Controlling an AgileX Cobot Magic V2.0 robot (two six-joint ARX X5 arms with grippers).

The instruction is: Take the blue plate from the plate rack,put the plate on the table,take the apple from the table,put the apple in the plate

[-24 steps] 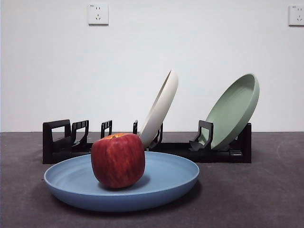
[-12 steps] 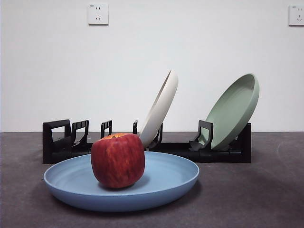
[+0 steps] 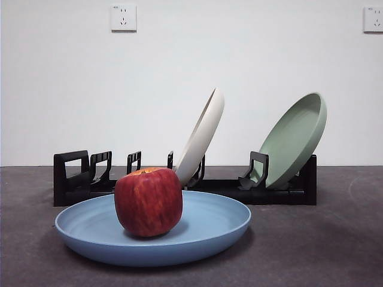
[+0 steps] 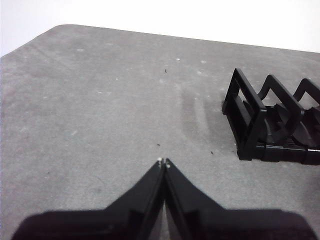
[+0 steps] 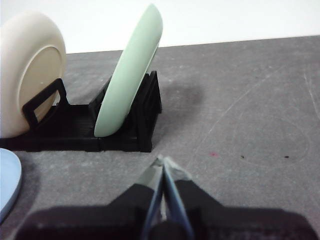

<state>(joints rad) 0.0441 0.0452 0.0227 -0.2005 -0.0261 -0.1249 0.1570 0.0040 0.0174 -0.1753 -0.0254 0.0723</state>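
Note:
The blue plate [image 3: 209, 230] lies flat on the dark grey table [image 3: 323, 239] in front of the black plate rack [image 3: 72, 179]. The dark red apple [image 3: 148, 201] stands upright on the plate, left of its middle. Neither arm shows in the front view. My left gripper [image 4: 163, 162] is shut and empty above bare table, beside the rack's handle end [image 4: 247, 120]. My right gripper [image 5: 163, 162] is shut and empty, in front of the rack's other end [image 5: 145, 125]. An edge of the blue plate [image 5: 7, 182] shows in the right wrist view.
A cream-white plate [image 3: 202, 136] leans in the rack's middle slot and a pale green plate [image 3: 294, 140] in its right end; both show in the right wrist view [image 5: 30, 70] [image 5: 127, 75]. A white wall with two sockets stands behind.

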